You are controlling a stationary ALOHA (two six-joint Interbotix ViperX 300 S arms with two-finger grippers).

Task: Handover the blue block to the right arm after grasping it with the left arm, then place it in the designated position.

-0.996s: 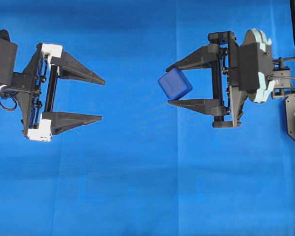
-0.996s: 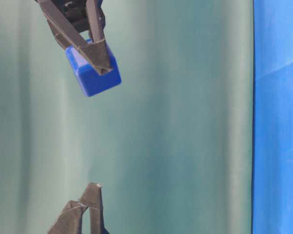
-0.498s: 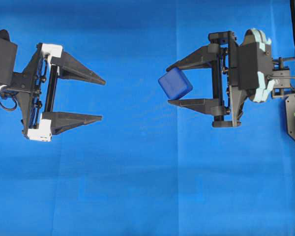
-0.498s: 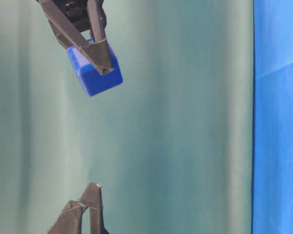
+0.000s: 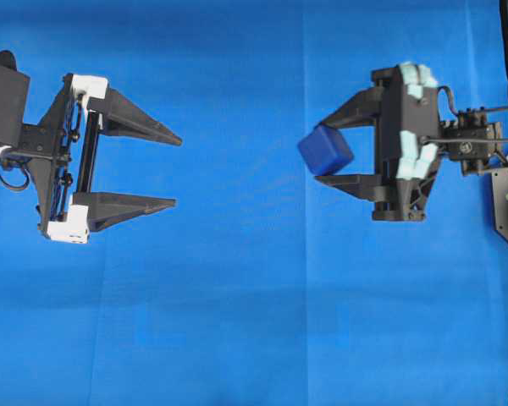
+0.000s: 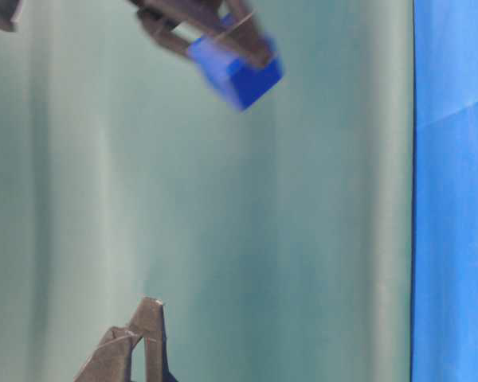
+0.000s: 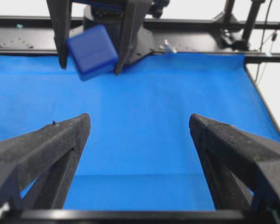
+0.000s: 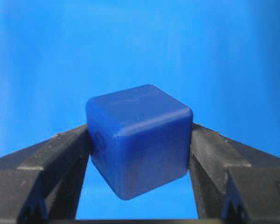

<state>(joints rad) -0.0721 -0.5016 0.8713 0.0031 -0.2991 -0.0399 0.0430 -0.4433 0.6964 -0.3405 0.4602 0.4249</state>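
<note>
Here the right pincer [image 5: 323, 153], at the overhead view's right, grips the blue block [image 5: 325, 150] above the blue surface [image 5: 237, 321]. The left pincer [image 5: 177, 170], at the left edge, gapes empty, well apart.

One small dark-blue cube with rounded edges [image 5: 325, 150]. Two black robot arms: one tool with white plastic brackets [image 5: 177, 171], one tool with pale mint-green parts [image 5: 322, 152]. One bright blue cloth [image 5: 237, 304] covers the bench.
</note>
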